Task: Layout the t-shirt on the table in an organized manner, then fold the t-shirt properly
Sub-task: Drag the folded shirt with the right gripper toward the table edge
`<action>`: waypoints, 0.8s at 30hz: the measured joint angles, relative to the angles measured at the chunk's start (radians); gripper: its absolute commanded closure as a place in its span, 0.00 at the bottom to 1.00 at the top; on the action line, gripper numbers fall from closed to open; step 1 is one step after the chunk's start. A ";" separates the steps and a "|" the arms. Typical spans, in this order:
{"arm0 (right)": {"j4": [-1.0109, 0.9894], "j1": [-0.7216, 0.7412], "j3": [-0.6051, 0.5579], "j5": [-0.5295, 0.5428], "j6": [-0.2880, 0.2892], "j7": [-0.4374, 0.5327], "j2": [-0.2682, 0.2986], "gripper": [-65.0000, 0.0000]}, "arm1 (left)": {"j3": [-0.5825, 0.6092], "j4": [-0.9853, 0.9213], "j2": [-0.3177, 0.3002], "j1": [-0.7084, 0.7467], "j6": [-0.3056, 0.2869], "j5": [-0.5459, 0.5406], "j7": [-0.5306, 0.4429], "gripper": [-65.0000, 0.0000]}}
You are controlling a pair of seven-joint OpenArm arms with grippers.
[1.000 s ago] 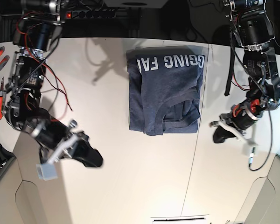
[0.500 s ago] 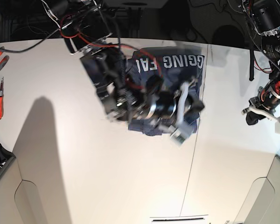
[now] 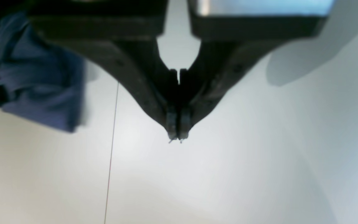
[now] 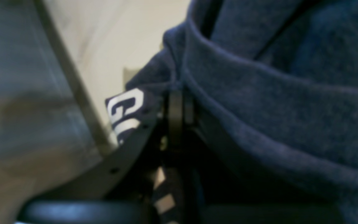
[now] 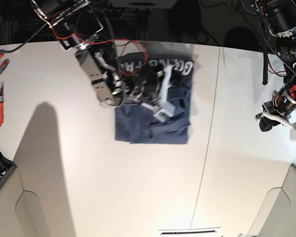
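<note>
1. T-shirt: dark heathered navy, white block lettering along its far edge. It lies folded on the table, towards the far middle, just left of the thin dark seam in the base view. The near part is a flat rectangle; the far part is bunched under the arm.

2. Right gripper: over the shirt's far half. The fingers are pressed together on a fold of navy cloth, with a lettered corner just beside them in the wrist view. The grip sits on an edge, probably so that the folded shirt can be dragged to the left.

3. Left gripper: well apart from the shirt, hanging above bare table at the right edge of the base view. The fingers meet at the tips with nothing between them. It seems parked out of the way so the other arm has room.

4. Shirt as seen from the left wrist: a blurred blue heap at the frame's left, beyond the seam.

5. Stage, as a judgement: laying out looks done; folding looks done too, and the shirt is being moved aside to the left.
</note>
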 measured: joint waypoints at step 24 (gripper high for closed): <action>0.022 0.005 0.212 0.125 0.104 -0.087 0.583 1.00 | 0.000 0.000 0.000 0.000 0.000 -0.022 0.000 1.00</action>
